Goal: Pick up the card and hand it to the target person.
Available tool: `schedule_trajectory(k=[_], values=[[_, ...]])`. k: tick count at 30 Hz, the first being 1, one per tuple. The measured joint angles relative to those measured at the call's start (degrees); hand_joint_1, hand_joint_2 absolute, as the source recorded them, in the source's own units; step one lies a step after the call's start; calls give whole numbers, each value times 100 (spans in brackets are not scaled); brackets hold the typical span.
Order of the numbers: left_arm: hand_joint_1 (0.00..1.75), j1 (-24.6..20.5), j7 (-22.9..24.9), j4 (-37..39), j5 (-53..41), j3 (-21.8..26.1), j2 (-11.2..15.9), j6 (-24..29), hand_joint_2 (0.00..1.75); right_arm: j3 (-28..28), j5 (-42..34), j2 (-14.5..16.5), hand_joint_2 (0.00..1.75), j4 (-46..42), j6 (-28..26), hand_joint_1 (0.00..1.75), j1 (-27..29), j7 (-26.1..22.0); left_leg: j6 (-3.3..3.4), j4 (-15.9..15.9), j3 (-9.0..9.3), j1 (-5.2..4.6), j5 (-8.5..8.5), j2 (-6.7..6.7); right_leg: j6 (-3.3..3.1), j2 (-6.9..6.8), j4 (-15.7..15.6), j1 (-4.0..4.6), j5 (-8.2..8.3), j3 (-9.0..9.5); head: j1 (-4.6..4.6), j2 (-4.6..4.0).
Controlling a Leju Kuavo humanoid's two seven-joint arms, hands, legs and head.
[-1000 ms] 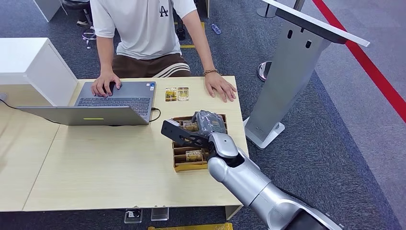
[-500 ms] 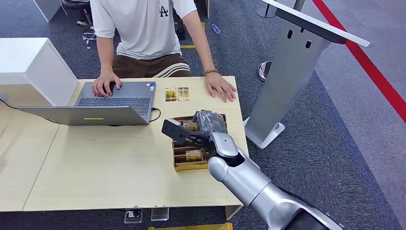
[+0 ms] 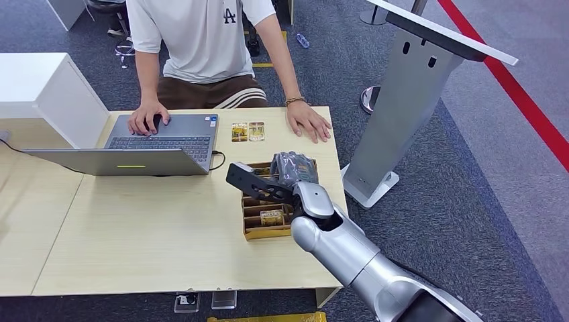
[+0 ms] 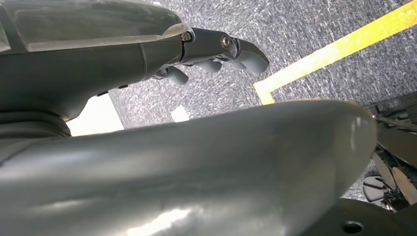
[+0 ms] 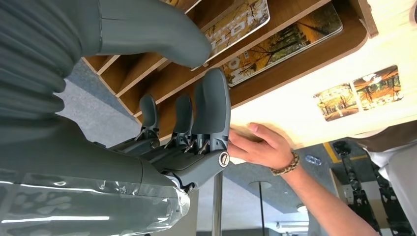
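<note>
Two cards point(image 3: 247, 131) lie beyond the right hand point(image 3: 292, 172), by the person point(image 3: 201, 40), likely already delivered. Under that hand sits the wooden tray point(image 3: 249, 233), its slots keeping each card point(image 5: 287, 42) on edge for pinching. Thumb and fingers hang apart, holding nothing. Since a second ago the hand has edged slightly forward. The left hand point(image 4: 216, 51) hangs, fingers curled.

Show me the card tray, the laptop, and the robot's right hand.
card tray point(image 3: 258, 233), head view, near front wall.
laptop point(image 3: 161, 141), head view, keyboard.
right hand point(image 3: 290, 171), head view, back of hand.
</note>
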Motion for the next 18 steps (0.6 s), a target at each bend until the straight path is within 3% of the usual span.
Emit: schedule_trajectory(k=[18], values=[[0, -8, 7, 0, -114, -80, 0, -13, 0, -2, -33, 0, 175, -13, 38, 94, 1, 3, 0, 0, 0, 0, 0, 0, 0, 0, 0, 0, 0, 0, 1, 0]])
